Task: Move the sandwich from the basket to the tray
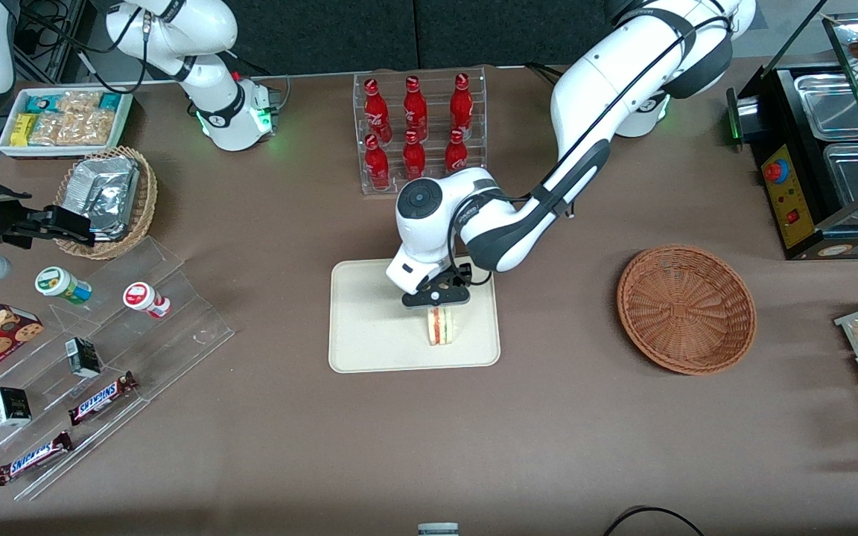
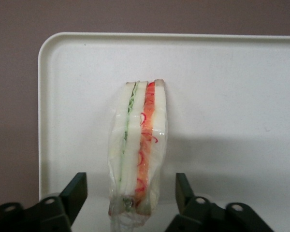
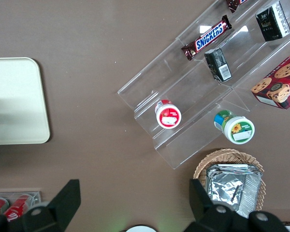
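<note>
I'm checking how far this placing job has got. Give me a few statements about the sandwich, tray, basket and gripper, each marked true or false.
1. The sandwich is on the tray. True.
2. The basket holds a second sandwich. False: it holds nothing.
3. The gripper is clamped on the sandwich. False: its fingers stand apart from the sandwich on either side.
4. The sandwich stands on edge, filling layers showing. True.
5. The basket sits on the tray. False: it rests on the table, toward the working arm's end.
</note>
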You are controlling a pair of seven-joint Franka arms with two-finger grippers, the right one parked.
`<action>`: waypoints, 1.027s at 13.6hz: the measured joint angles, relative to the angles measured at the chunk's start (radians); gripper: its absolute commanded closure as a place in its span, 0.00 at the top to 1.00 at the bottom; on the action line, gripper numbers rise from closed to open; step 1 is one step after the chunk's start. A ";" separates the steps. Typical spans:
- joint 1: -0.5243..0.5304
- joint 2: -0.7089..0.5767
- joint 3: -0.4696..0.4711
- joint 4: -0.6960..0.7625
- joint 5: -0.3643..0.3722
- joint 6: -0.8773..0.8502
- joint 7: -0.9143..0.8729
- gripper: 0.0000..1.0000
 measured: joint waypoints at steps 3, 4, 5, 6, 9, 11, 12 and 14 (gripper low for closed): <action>0.001 -0.069 -0.003 0.039 -0.030 -0.072 -0.012 0.99; 0.004 -0.109 -0.002 0.046 -0.060 -0.098 -0.015 0.99; 0.013 -0.151 0.000 0.052 -0.087 -0.126 -0.016 0.99; 0.032 -0.194 0.001 0.058 -0.110 -0.156 -0.016 0.99; 0.099 -0.298 0.002 0.060 -0.159 -0.226 -0.015 0.99; 0.141 -0.345 0.002 0.061 -0.168 -0.283 -0.005 0.99; 0.158 -0.362 0.003 0.061 -0.176 -0.313 0.015 0.99; 0.189 -0.385 0.005 0.067 -0.199 -0.356 0.054 0.99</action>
